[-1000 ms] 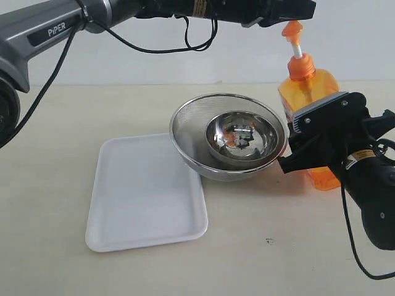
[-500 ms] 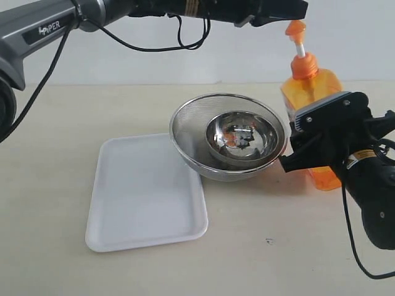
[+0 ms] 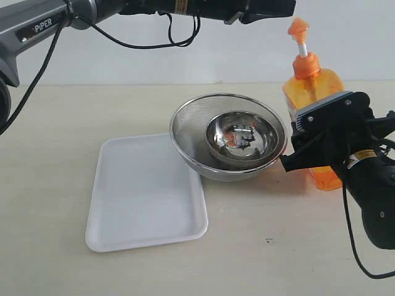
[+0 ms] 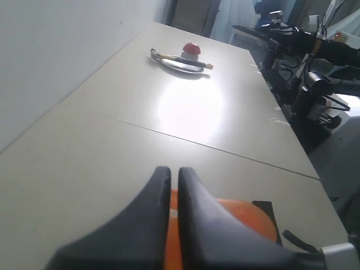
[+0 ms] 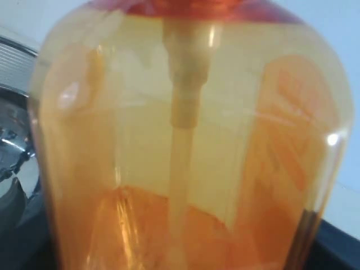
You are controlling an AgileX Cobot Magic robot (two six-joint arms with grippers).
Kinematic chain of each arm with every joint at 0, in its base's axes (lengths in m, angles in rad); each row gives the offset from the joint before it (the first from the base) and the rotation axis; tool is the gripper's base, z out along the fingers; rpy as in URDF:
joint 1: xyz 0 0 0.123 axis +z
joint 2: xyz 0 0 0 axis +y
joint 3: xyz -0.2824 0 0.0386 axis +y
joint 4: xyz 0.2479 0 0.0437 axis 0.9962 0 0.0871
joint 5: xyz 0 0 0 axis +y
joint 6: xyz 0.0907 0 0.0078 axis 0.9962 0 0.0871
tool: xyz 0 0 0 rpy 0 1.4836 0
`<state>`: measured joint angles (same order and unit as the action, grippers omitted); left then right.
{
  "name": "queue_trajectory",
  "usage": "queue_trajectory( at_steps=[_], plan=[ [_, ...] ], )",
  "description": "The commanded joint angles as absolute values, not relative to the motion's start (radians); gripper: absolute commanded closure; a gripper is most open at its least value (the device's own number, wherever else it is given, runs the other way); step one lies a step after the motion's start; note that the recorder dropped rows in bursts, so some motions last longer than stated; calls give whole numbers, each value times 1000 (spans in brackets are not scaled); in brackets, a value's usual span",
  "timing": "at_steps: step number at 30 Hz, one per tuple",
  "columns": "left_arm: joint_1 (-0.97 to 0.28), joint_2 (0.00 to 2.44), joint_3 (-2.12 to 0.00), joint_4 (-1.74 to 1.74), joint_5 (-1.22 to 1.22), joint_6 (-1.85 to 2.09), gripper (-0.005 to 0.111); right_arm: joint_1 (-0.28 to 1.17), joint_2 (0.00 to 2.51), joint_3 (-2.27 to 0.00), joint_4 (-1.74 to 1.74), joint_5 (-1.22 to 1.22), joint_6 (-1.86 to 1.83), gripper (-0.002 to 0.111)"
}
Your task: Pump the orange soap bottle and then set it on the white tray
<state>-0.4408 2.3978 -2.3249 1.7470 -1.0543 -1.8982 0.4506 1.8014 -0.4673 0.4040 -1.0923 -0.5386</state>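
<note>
The orange soap bottle [image 3: 310, 89] stands upright at the right of the table, its pump head [image 3: 298, 26] raised on the white stem. My right gripper [image 3: 318, 139] is shut on its lower body. In the right wrist view the clear orange bottle [image 5: 185, 140] fills the picture and hides the jaws. My left gripper [image 3: 285, 8] hangs high, just left of the pump head and apart from it. Its fingers [image 4: 191, 188] are pressed together with nothing between them, and the bottle [image 4: 247, 216] shows below them. The white tray [image 3: 145, 194] lies empty at the left front.
A steel mesh bowl [image 3: 185, 126] with a smaller steel bowl [image 3: 241, 137] inside sits between the tray and the bottle, close against the right gripper. The left arm and its cable [image 3: 154, 37] stretch across the top of the scene.
My left gripper has drawn back to the left, away from the pump head. The bottle, held in my right gripper, has shifted slightly to the right.
</note>
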Motion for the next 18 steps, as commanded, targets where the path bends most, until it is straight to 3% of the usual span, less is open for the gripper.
queue_trajectory(
  at_steps=[1,18],
  plan=[
    [-464,2389,-2328,1744,-1020,-1833,102,449,1787,-473,391,-1166,-532,108],
    [-511,2398,-2328,1744,-990,-1680,102,449,1787,-473,379,-1149,-513,108]
  ],
)
